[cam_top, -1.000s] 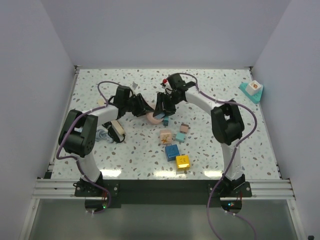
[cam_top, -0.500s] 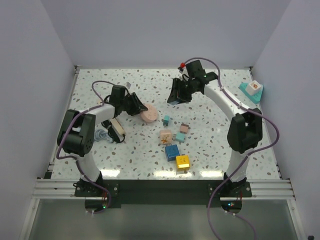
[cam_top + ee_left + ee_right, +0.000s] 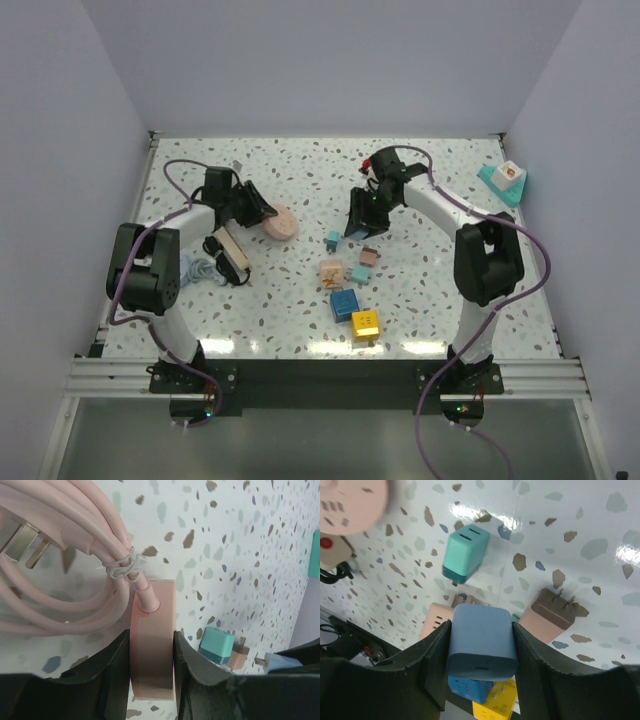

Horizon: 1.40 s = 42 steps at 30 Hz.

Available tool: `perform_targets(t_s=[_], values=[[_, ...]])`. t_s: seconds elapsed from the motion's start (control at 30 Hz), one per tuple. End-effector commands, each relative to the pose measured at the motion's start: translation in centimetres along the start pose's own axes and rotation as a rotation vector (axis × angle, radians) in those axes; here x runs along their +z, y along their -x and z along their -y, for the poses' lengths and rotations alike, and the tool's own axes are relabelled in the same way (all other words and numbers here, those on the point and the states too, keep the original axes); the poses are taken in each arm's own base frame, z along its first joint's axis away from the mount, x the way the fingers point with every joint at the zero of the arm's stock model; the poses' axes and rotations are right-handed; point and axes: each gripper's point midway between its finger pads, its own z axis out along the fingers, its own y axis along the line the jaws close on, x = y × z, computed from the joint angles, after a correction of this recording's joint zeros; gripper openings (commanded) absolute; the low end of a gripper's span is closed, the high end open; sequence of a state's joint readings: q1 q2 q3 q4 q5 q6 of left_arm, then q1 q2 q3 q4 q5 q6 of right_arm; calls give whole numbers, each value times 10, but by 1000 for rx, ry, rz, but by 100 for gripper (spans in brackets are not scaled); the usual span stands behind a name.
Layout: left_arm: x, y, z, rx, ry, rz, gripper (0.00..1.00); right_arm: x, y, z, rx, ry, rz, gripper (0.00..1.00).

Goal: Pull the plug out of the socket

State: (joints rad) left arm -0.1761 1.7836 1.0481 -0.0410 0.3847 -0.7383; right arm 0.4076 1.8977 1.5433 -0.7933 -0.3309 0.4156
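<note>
Near edge, centre: we note a yellow cube (image 3: 365,322) and a blue cube (image 3: 345,303) touching. Just beyond them are a pink cube (image 3: 331,271) and a small teal block (image 3: 359,274).

Left of these, well apart: a cream strip lying at an angle on the table (image 3: 450,290), with neither arm on it. A black cord lies at the strip's near end and touches it. We cannot tell whether it is seated.

Farther back: the left gripper (image 3: 151,639) is clamped on the socket, a flat pink block (image 3: 152,605). A pink cord (image 3: 60,595) leaves the block's top, coiled and tied. This sits just past the strip's far end.

Across from it, the right gripper (image 3: 480,630) is closed around the plug, a blue adapter (image 3: 481,647). Below it we see a teal adapter (image 3: 465,552) and a brown adapter (image 3: 552,612) with its prongs out.

Far right corner: a teal stand (image 3: 500,185).
</note>
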Motion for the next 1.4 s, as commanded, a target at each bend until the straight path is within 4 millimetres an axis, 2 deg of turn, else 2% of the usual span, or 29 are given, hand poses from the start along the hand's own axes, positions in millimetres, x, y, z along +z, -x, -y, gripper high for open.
perform_targets(t_s=[0.0, 0.07, 0.2, 0.23, 0.3, 0.33, 0.37, 0.43, 0.5, 0.57, 0.63, 0.7, 0.77, 0.8, 0.9, 0.93, 1.0, 1.03, 1.07, 1.13, 1.17, 1.27, 1.3, 1.33, 1.37], values=[[-24, 31, -20, 19, 60, 97, 0, 8, -10, -1, 3, 33, -33, 0], [-32, 35, -32, -4, 92, 117, 0, 14, -24, -3, -6, 51, -84, 3], [-43, 31, -53, -42, 160, 131, 0, 21, -48, -7, -42, 64, -158, 13], [-45, 27, -61, -57, 193, 135, 0, 23, -55, -6, -46, 56, -175, 20], [-52, 27, -65, -66, 211, 149, 3, 24, -60, -6, -49, 55, -183, 27], [-53, 24, -70, -79, 229, 152, 8, 25, -64, -5, -47, 49, -188, 33], [-58, 26, -68, -77, 225, 166, 23, 23, -64, -5, -48, 48, -185, 43], [-65, 26, -70, -82, 245, 179, 37, 15, -59, -7, -56, 40, -163, 51], [-71, 28, -69, -81, 258, 198, 47, 9, -54, -9, -72, 29, -146, 65], [-83, 36, -69, -82, 291, 249, 60, 1, -41, -13, -95, 14, -121, 75], [-91, 42, -65, -77, 291, 279, 64, 1, -35, -14, -102, 3, -119, 80], [-96, 44, -63, -76, 300, 291, 75, 3, -28, -14, -108, -7, -112, 85], [-100, 46, -61, -74, 299, 300, 82, 6, -15, -16, -107, -18, -86, 86], [-101, 47, -59, -71, 296, 302, 83, 7, -9, -17, -107, -23, -70, 85], [-101, 47, -55, -63, 274, 300, 84, 15, 14, -18, -100, -49, -16, 69], [-100, 45, -50, -52, 244, 291, 84, 23, 23, -19, -100, -49, -3, 52], [-97, 45, -44, -42, 209, 286, 78, 33, 31, -19, -92, -52, 1, 29], [-94, 42, -37, -23, 162, 262, 71, 36, 39, -23, -97, -43, 19, 20], [-92, 41, -33, -12, 131, 255, 57, 50, 38, -19, -88, -46, -2, 6], [-84, 36, -23, 1, 67, 212, 45, 61, 43, -24, -88, -12, 3, 0], [-82, 35, -20, 9, 43, 201, 32, 67, 45, -25, -79, 1, 5, 0], [-75, 31, -7, 37, -25, 177, 8, 81, 53, -33, -51, 67, 57, 0], [-73, 32, -1, 55, -55, 178, 3, 88, 50, -31, -33, 82, 50, 0], [-67, 26, 4, 64, -76, 144, 0, 90, 55, -35, -29, 113, 68, 0], [-64, 24, 8, 79, -86, 132, 0, 94, 51, -40, -13, 152, 45, 0]])
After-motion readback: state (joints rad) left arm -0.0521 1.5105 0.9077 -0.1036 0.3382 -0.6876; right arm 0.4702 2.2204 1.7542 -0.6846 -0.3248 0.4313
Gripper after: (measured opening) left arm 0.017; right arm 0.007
